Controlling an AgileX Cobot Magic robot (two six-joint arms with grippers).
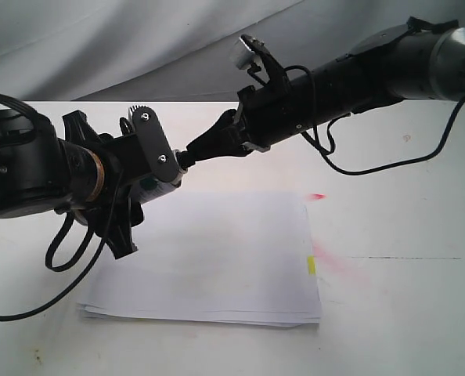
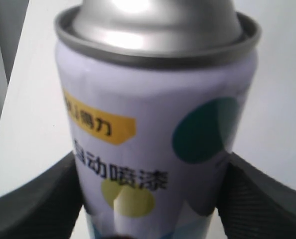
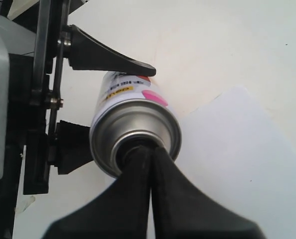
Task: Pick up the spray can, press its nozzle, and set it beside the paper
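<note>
Black right gripper (image 3: 149, 158), tips pinched together, is bearing on the top of the spray can (image 3: 138, 127), apparently driving the hidden nozzle; left gripper (image 1: 159, 164) is clamping the can sideways, bracing that push. Can is hanging by a corner of the paper (image 1: 217, 258).

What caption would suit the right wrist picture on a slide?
Closed right end effector touches the top of the spray can gripped by the left end effector.

A white table (image 1: 405, 337) with pink stains (image 1: 332, 263) stands before a wrinkled grey cloth backdrop (image 1: 99, 39).
</note>
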